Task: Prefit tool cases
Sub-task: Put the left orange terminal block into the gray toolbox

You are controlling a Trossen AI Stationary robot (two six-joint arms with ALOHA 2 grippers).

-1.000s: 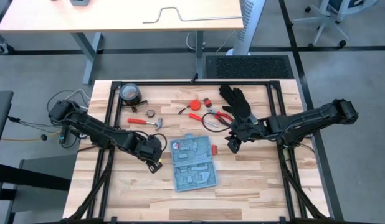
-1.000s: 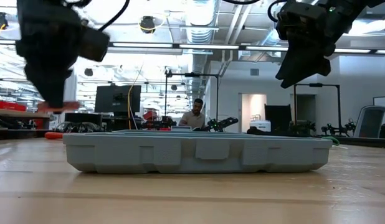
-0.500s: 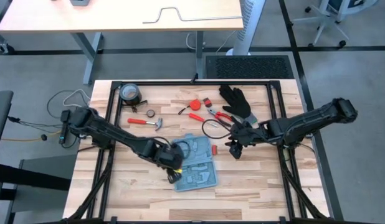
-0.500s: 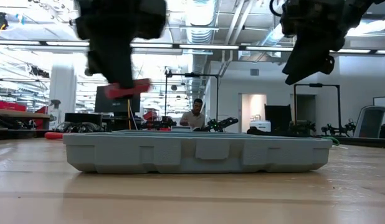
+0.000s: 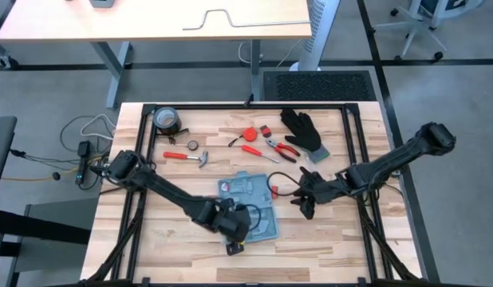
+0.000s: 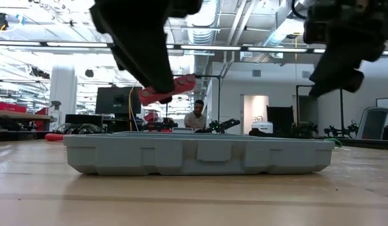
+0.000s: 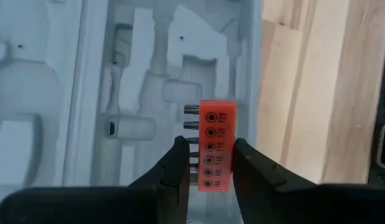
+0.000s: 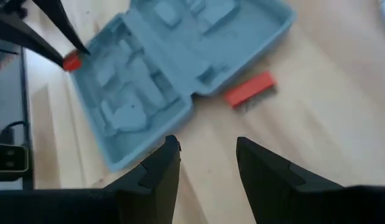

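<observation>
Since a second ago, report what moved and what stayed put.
The left end effector, shut on the red bit holder, swung from the table's left across over the tool case toward its near edge. The right end effector, open and empty, drifted nearer the front. The case, black glove and hammer stayed put.

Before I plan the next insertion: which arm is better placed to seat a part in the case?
Left. Its end effector grips the red bit holder above the tool case; the right end effector is open, empty, beside it.
</observation>
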